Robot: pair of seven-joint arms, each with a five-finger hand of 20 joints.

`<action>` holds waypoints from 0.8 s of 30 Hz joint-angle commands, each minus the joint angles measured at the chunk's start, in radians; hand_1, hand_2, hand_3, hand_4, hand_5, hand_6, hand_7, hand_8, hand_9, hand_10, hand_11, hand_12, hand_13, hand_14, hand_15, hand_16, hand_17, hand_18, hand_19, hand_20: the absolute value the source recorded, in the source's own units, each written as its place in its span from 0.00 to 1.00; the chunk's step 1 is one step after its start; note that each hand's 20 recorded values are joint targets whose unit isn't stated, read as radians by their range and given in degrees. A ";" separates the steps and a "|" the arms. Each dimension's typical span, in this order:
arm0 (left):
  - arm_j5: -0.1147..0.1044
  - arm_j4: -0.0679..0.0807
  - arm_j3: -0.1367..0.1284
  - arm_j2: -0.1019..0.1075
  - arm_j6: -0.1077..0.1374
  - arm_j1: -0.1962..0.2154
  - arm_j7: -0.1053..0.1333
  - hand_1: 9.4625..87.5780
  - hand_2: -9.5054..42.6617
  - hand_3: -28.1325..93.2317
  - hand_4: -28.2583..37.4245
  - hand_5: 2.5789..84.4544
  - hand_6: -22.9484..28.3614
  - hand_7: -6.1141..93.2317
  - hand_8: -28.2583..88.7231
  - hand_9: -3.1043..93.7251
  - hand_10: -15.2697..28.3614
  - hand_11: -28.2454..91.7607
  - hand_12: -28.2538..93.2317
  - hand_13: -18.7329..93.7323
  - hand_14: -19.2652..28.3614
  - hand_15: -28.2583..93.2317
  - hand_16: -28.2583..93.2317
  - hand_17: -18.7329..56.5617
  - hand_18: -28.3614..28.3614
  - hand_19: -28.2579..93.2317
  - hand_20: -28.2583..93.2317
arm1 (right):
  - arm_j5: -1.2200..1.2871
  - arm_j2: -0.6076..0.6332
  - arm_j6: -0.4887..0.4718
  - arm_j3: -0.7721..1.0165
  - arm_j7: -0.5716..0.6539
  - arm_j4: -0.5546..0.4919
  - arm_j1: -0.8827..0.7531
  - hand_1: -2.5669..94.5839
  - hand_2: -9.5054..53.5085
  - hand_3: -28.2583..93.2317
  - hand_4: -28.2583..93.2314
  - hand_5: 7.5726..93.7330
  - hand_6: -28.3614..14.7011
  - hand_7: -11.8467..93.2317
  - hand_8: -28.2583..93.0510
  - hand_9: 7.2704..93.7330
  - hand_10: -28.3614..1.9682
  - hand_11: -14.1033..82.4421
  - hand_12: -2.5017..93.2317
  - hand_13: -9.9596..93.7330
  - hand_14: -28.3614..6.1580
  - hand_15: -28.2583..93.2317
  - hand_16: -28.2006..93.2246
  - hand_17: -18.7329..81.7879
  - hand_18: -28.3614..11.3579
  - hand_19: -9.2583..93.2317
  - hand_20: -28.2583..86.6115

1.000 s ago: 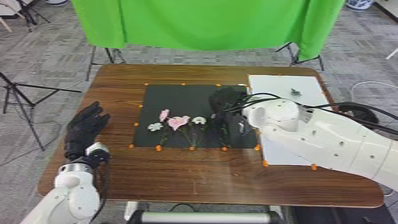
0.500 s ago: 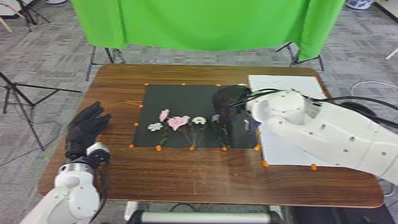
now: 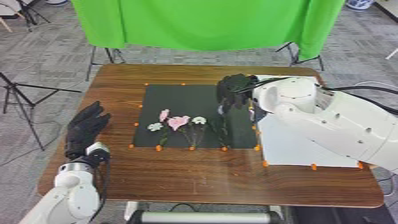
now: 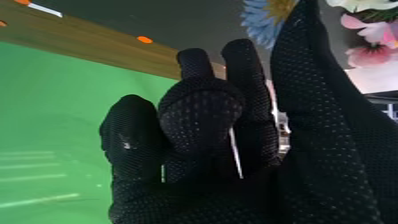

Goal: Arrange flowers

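My right hand [image 3: 233, 91] is over the far right part of the black mat [image 3: 169, 97], open, with nothing seen held. In the right wrist view the hand [image 4: 200, 112] has relaxed, partly bent fingers; a blue flower [image 4: 258, 22], a white flower [image 4: 362, 4] and a pink flower [image 4: 371, 55] lie beyond it. On the mat, in the head view, lie a large pink flower [image 3: 178, 121], a smaller pink one [image 3: 163, 115] and two white ones [image 3: 155, 127] [image 3: 199, 120], stems toward me. My left hand [image 3: 86, 127], fingers straight, is at the table's left side.
A white sheet [image 3: 302, 145] lies on the brown table [image 3: 191, 175], right of the mat and partly under my right arm. Orange markers [image 3: 225, 149] line the mat's edges. A green cloth [image 3: 209, 25] hangs beyond the far table edge.
My right hand has moved away from me, toward the mat's far edge and slightly right, uncovering more of the mat's right part. The left hand and the flowers on the left have stayed put.
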 commanded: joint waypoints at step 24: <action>0.009 0.004 -0.001 -0.010 -0.021 -0.004 -0.020 0.46 0.07 0.84 0.35 0.55 0.42 0.32 0.15 0.43 0.58 0.43 0.35 0.50 0.71 0.50 0.24 0.35 0.74 0.43 0.45 | 0.001 -0.060 -0.005 -0.005 0.079 0.104 -0.101 0.42 0.00 0.82 0.07 0.54 0.71 0.29 0.15 0.57 0.56 0.23 0.20 0.93 0.77 0.75 0.46 0.77 0.35 1.00 0.75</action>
